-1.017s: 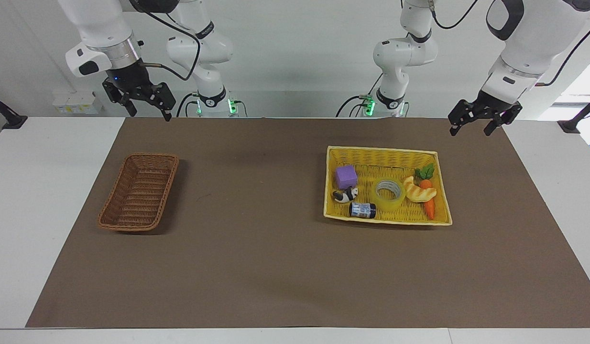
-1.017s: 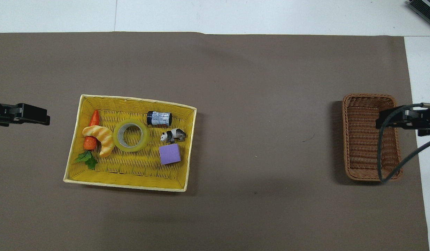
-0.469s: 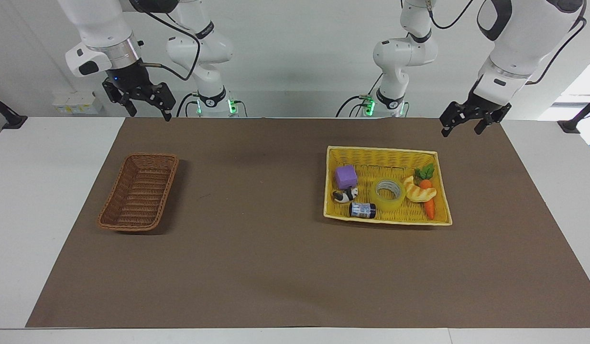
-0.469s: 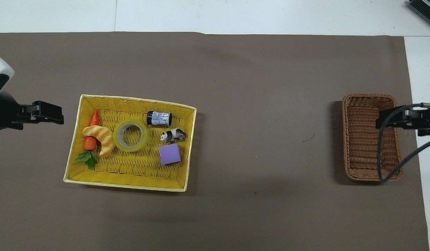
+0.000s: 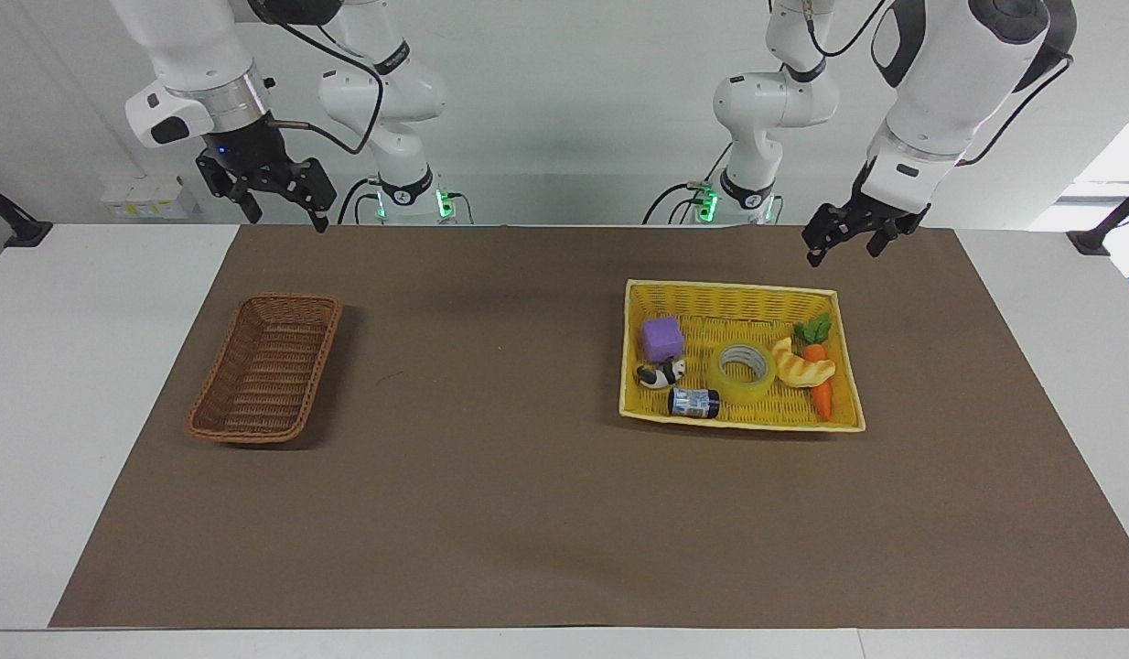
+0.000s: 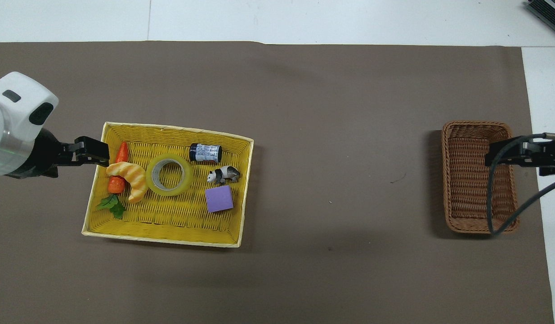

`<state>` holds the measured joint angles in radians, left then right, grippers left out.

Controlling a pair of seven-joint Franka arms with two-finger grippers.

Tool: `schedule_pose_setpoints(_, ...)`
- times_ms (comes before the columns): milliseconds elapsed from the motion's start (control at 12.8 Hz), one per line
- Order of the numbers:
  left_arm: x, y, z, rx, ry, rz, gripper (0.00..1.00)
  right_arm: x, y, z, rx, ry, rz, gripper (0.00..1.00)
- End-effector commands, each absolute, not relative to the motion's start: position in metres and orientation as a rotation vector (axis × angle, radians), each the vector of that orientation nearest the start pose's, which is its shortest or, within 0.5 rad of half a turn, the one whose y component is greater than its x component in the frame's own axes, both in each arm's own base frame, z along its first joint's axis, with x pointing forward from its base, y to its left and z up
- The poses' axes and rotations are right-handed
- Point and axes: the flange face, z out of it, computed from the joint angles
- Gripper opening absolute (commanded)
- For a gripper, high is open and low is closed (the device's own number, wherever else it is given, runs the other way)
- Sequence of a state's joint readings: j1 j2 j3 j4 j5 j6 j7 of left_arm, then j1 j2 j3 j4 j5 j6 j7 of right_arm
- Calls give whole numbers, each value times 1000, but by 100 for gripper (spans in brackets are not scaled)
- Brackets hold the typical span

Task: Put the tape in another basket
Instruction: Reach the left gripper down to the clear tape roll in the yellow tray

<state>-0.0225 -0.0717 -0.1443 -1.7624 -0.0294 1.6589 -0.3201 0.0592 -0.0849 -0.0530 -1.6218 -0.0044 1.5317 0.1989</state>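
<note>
I see the tape (image 5: 746, 370) lying flat in the yellow basket (image 5: 735, 291), against the croissant (image 5: 801, 366). My left gripper (image 5: 842, 245) hangs above, seemingly spread. Light, stiff; I'd pinch its wall through the core.

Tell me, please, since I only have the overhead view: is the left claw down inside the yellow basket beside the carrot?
Observer: No. The facing view shows the left claw hanging in the air above the yellow basket rim, touching nothing.
Operator: Thank you. Is the right claw inside the brown basket?
Observer: No. The right claw waits high up, well clear of the brown basket.
Operator: Is the left claw ready to grab?
Observer: Its two fingers are spread apart, and it is not yet at the tape.
</note>
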Motion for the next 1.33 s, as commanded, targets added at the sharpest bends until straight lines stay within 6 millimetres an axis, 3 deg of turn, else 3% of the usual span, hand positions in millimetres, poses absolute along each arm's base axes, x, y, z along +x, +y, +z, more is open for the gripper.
schedule_pose_setpoints(0,515,-96,547,-3141,-327,2,100,520,-2,644,-3112,272,-12,100)
schedule_pose_setpoints(391,507,-110,470,-3097,-654,-19,100,520,-2,644,-3112,272,-12,100)
schedule_pose_setpoints(547,503,-115,444,-3086,-699,12,100,520,-2,644,-3112,272,-12,100)
schedule_pose_setpoints(860,501,-132,366,-3074,-827,-14,100,520,-2,644,-3111,274,-12,100)
schedule_pose_setpoints(939,500,-135,352,-3074,-819,-2,94,519,-4,648,-3110,288,-26,100)
schedule_pose_setpoints(1095,496,-134,329,-3066,-819,30,68,518,-10,650,-3109,293,-21,100)
schedule_pose_setpoints(1173,493,-134,322,-3066,-815,32,52,518,-6,650,-3112,279,-24,100)
schedule_pose_setpoints(1251,491,-132,319,-3067,-811,30,25,519,-3,651,-3113,270,-38,100)
